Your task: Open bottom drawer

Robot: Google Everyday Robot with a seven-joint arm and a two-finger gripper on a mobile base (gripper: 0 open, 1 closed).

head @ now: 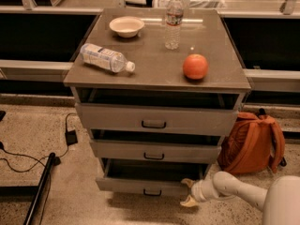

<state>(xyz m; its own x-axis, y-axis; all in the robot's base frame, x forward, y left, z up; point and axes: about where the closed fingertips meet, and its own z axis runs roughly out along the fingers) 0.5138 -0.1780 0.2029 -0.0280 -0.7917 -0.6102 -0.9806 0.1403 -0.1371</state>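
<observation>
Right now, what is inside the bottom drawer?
The bottom drawer stands partly open; the exposed strip shows only dark, shadowed interior, with no item visible. Its rear is covered by the middle drawer. The gripper sits at its right front corner.
</observation>
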